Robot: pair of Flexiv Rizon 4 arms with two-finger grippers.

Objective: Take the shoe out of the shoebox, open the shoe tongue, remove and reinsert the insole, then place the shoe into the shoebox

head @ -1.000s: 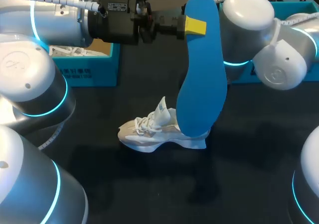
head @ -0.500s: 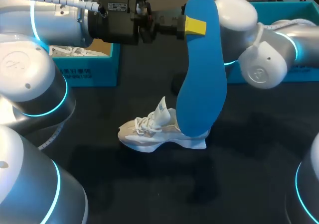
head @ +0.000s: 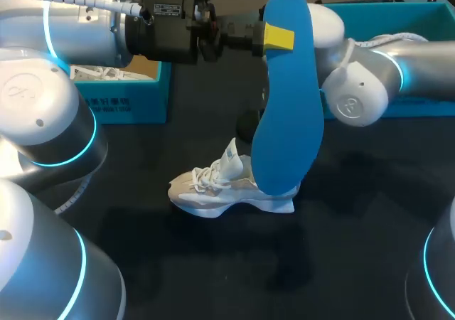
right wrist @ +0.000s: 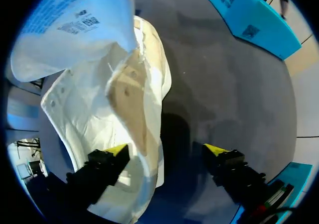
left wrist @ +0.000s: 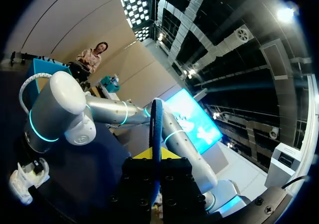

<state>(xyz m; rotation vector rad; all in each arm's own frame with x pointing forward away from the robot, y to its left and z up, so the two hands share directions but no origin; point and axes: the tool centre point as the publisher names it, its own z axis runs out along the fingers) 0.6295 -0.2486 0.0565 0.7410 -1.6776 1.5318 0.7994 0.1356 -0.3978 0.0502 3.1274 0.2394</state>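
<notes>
Head view, shoe [head: 229, 189]: white, lying on its sole on the black table [head: 355, 249], outside both boxes
Tongue [head: 232, 156]: pulled up, standing above the laces of the shoe
Insole [head: 288, 99]: blue, upright, its lower end just over the heel of the shoe and partly covering it, its upper end well above the shoe
Left claw [head: 277, 37]: high above the shoe, clamped on the upper end of the insole with a yellow tip on its face; in the left wrist view the insole [left wrist: 156, 129] stands edge-on, pinched between both fingers of this claw [left wrist: 151, 153], with the shoe [left wrist: 24, 182] far below
Right claw [right wrist: 165, 149]: right wrist view, close over the shoe [right wrist: 124, 99], fingers spread wide and gripping nothing; one yellow fingertip [right wrist: 115, 149] over the shoe's side, the other out past the shoe's edge over the table
Right arm [head: 384, 71]: behind the shoe, its end hidden by the insole
Teal box [head: 121, 89]: behind the shoe, toward the toe, another white shoe inside
Other teal box [head: 398, 21]: behind the shoe, past the heel, well apart from it
</notes>
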